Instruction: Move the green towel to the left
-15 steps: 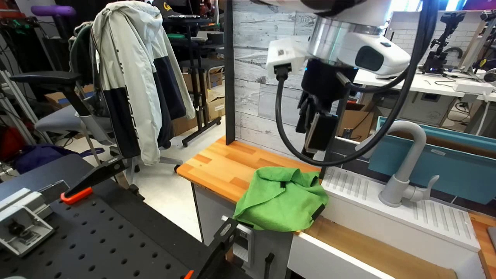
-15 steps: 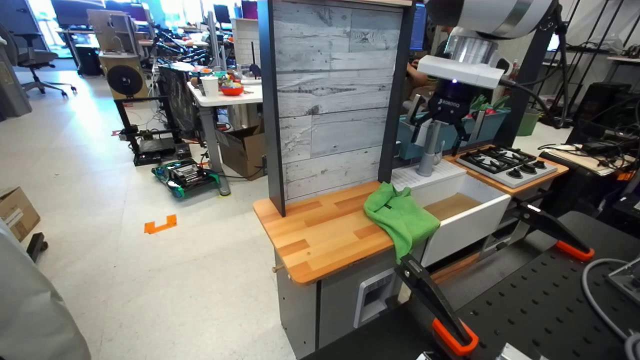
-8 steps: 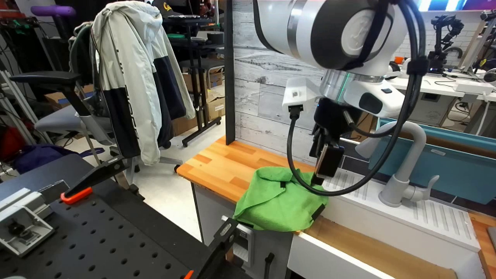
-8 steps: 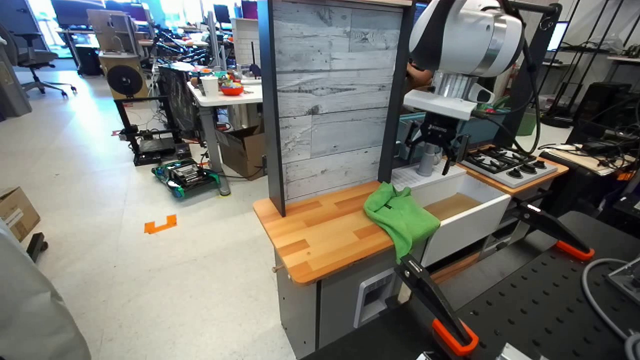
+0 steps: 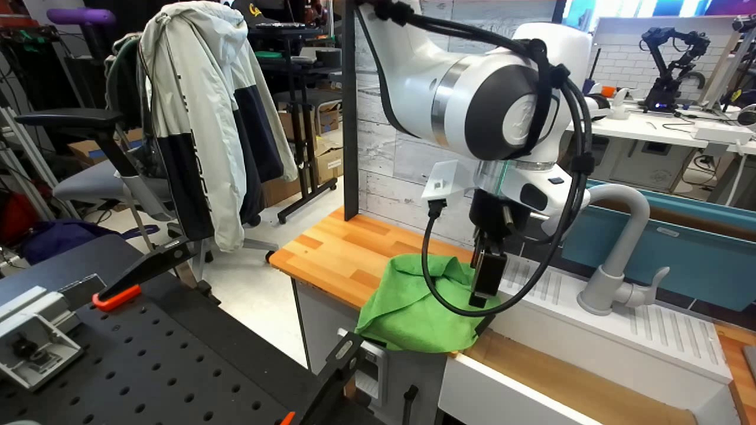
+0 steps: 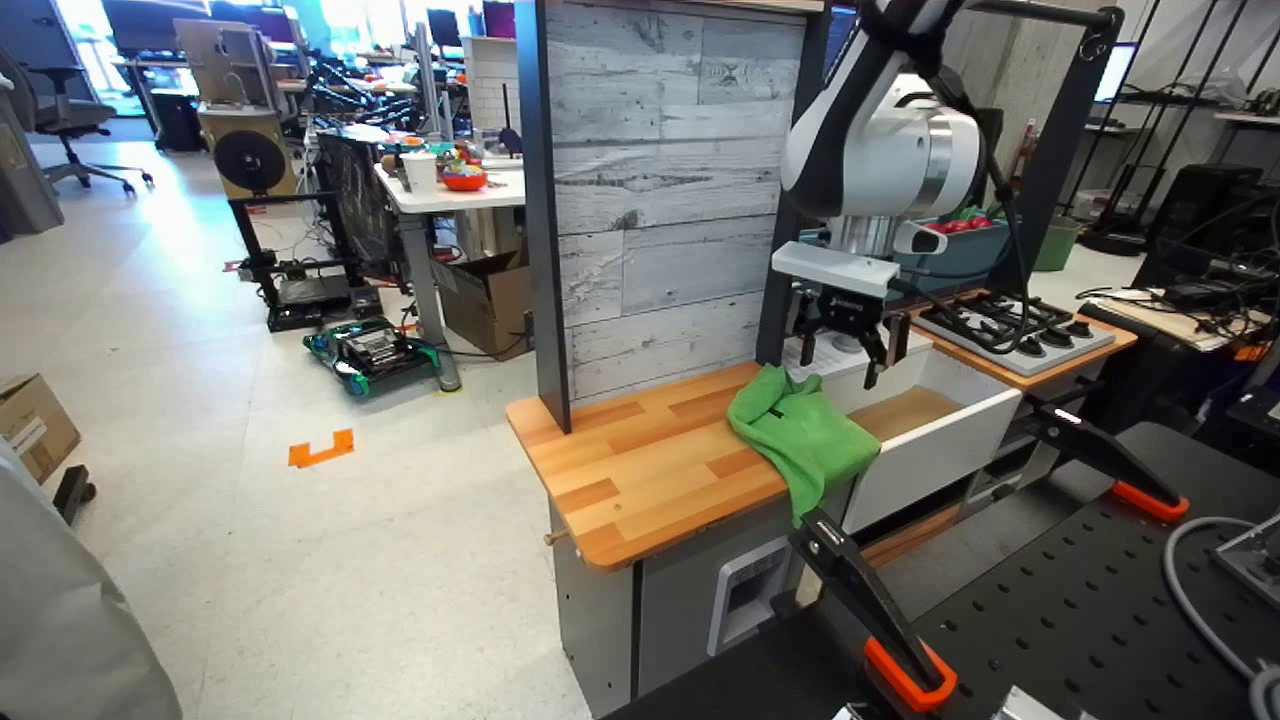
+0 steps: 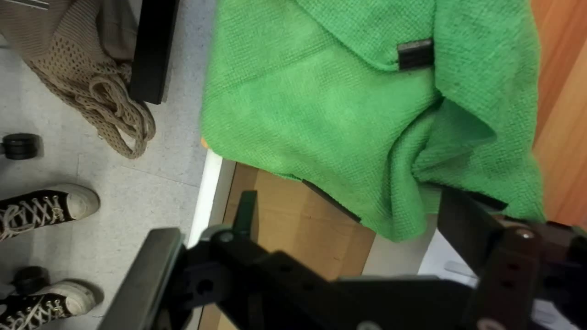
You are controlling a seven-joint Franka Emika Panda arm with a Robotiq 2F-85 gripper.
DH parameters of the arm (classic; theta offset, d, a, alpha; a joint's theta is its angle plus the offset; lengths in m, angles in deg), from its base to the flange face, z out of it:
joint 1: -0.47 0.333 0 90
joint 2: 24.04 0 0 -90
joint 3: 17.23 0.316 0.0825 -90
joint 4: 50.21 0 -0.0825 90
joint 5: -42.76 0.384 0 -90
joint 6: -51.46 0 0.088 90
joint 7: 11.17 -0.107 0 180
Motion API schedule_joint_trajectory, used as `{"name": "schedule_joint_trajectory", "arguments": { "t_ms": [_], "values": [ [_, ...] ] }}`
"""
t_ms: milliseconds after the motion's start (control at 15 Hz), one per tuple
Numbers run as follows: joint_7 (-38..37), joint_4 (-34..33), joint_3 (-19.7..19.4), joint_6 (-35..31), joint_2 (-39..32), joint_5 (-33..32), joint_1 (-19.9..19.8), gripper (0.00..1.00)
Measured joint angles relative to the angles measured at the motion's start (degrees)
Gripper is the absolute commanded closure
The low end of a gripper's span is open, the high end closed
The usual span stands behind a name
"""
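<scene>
The green towel point(image 5: 413, 319) lies crumpled on the wooden counter beside the sink in both exterior views. Its front edge hangs over the counter point(image 6: 810, 440). My gripper point(image 6: 839, 370) is open and empty, pointing down above the sink, just to the right of the towel in that exterior view. In the wrist view the towel point(image 7: 321, 105) fills the upper middle, with a folded corner and black tabs. The open gripper point(image 7: 349, 201) has one finger over the sink basin and the other overlapping the towel's edge in view. Contact cannot be told.
The wooden counter point(image 6: 640, 460) extends left of the towel, with a wood-plank panel point(image 6: 680, 200) behind. The white sink point(image 6: 935, 450) has a grey faucet point(image 5: 617, 236). A stove point(image 6: 1015, 330) stands beyond. A clamp point(image 6: 880, 620) sits in front.
My arm and gripper have come down toward the sink and moved left toward the towel in an exterior view. The gripper stays open. The towel has not moved.
</scene>
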Motion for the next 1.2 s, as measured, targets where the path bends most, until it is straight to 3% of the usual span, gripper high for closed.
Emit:
{"name": "schedule_joint_trajectory", "arguments": {
  "t_ms": [333,1200],
  "values": [
    [-4.5,-5.7,-0.4,0.0,-5.8,-1.3,1.2,0.0],
    [-6.4,-16.2,0.2,2.4,-13.2,-3.3,4.2,0.0]
  ]
}}
